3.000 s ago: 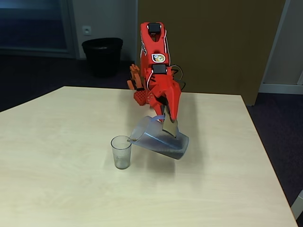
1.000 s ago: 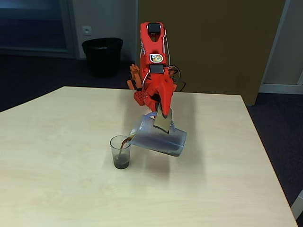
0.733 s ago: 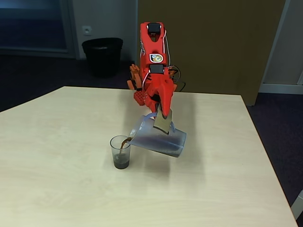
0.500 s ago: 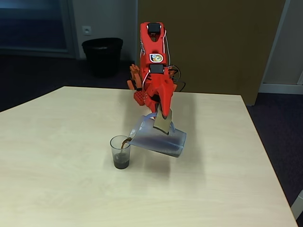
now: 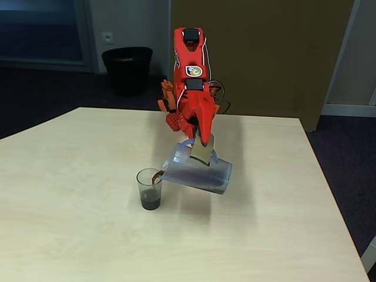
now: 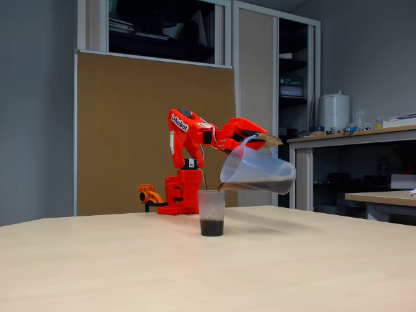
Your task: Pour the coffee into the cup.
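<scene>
Dark coffee (image 6: 210, 227) low in clear cup (image 5: 149, 189), thin brown stream entering

White lettering on the red arm (image 6: 185, 127), apparently "LeRobot"; round sticker (image 5: 193, 71) on it unreadable.

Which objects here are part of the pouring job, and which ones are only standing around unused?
Part of the job:
- cup on the table
- coffee
- tilted jug
- gripper, closed on the jug's handle

Not used:
- black bin on the floor
- white canister on the far counter
</scene>
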